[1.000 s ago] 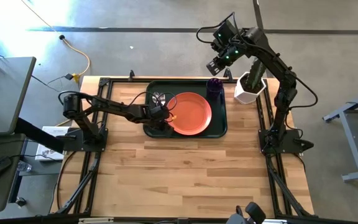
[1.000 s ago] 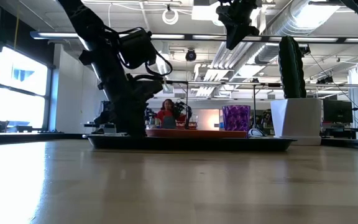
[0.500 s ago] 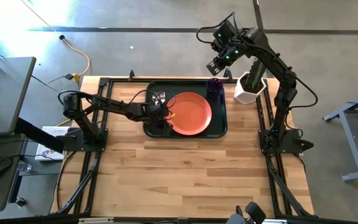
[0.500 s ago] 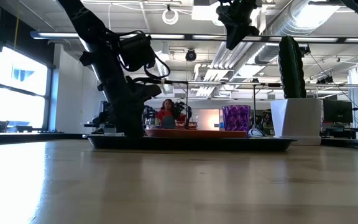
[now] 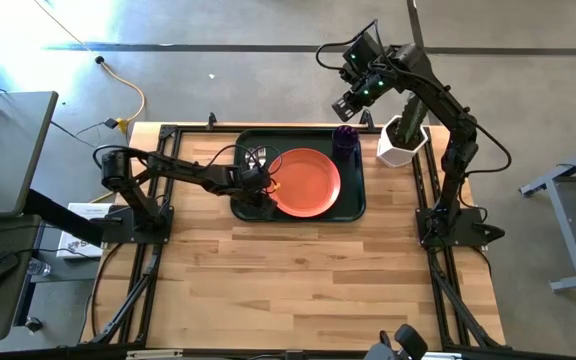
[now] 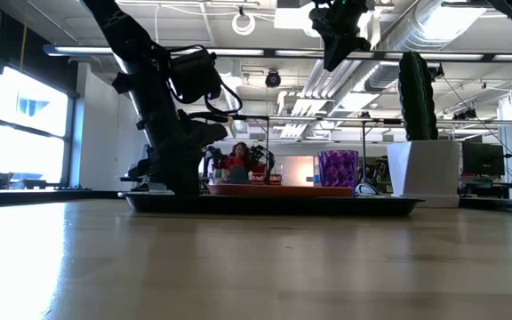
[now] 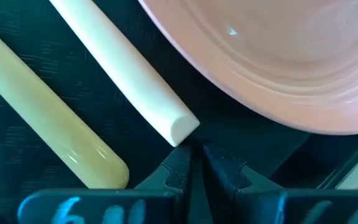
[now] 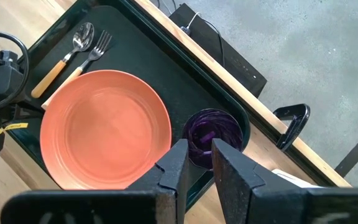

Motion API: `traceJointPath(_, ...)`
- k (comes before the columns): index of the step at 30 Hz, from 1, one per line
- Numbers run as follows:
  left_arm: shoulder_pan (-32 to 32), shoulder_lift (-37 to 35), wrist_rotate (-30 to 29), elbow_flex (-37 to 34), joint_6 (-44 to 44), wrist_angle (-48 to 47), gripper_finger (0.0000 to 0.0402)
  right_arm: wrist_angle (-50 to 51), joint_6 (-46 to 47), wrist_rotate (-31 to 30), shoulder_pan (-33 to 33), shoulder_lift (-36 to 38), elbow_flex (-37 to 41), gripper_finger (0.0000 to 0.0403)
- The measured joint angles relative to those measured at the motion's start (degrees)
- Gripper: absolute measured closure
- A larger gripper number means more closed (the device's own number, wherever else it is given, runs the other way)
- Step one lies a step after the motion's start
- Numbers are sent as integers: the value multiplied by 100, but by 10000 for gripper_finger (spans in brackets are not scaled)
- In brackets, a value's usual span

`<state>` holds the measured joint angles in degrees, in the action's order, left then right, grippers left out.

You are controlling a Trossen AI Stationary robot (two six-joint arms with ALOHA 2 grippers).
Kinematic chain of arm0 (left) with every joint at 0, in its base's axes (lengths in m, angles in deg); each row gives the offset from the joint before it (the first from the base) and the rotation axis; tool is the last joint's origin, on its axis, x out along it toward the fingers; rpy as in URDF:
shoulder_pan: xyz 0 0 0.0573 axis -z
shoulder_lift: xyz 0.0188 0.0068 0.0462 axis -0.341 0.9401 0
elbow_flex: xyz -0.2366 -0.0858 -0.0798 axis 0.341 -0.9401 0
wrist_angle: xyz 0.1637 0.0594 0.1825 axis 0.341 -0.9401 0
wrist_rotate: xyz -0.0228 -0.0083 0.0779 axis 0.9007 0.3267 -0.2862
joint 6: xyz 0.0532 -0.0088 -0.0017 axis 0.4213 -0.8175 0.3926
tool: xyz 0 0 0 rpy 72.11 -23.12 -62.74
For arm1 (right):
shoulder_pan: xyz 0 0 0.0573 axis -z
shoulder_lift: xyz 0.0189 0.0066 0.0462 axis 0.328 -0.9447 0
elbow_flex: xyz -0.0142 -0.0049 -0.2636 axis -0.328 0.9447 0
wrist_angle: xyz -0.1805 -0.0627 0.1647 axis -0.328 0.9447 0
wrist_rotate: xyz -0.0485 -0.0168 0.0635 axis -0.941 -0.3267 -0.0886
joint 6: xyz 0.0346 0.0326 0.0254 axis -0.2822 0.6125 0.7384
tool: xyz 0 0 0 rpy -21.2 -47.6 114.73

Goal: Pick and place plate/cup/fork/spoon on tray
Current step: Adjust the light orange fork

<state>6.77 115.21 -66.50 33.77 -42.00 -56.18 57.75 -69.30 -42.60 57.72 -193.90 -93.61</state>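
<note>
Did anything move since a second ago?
Almost nothing. The left gripper stays low on the tray by the fork handle, its arm barely shifting. The right gripper still hangs above the cup. Plate and spoon stayed put.

Grey concrete floor (image 5: 248,70) around wooden table (image 5: 298,270). Bright windows (image 6: 34,124) at one side; ceiling ducts (image 6: 425,27) and lamps overhead. Grey desk (image 5: 3,150) beside table.
</note>
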Motion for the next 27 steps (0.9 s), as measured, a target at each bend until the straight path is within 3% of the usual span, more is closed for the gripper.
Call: traceJointPath(27, -74, -7, 41, 156, -112, -335, 376, 2, 0, 0, 0, 0, 0, 339)
